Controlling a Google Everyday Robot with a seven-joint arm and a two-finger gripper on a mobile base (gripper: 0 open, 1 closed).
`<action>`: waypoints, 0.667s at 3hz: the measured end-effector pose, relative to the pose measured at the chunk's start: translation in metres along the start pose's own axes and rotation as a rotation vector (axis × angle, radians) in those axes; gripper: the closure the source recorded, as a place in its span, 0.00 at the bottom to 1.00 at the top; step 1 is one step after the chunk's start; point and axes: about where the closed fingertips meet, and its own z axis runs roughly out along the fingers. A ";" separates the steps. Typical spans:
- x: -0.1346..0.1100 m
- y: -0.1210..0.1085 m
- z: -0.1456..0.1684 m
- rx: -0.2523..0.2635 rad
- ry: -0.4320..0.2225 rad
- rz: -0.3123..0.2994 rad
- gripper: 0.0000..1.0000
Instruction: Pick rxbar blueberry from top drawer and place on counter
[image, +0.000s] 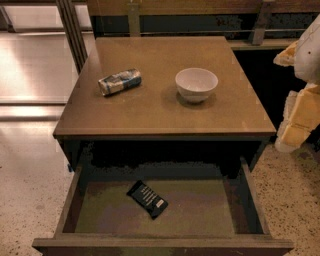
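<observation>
The rxbar blueberry (147, 199), a flat dark bar with white lettering and a pale patch at its lower right end, lies at an angle on the olive-brown floor of the open top drawer (210, 210), left of its middle. The counter (160, 112) is the brown wooden top above the drawer. My gripper (296, 122) hangs at the right edge of the view, beside the counter's right side and above the floor, well away from the bar.
A silvery-blue can (119, 81) lies on its side on the counter's left part. A white bowl (196, 84) stands right of centre. A dark metal post (72, 30) rises behind the counter's left corner. Pale speckled floor lies on both sides.
</observation>
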 end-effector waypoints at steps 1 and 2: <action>-0.002 0.000 0.001 0.018 -0.006 0.004 0.00; -0.004 0.003 0.028 0.005 -0.066 0.062 0.00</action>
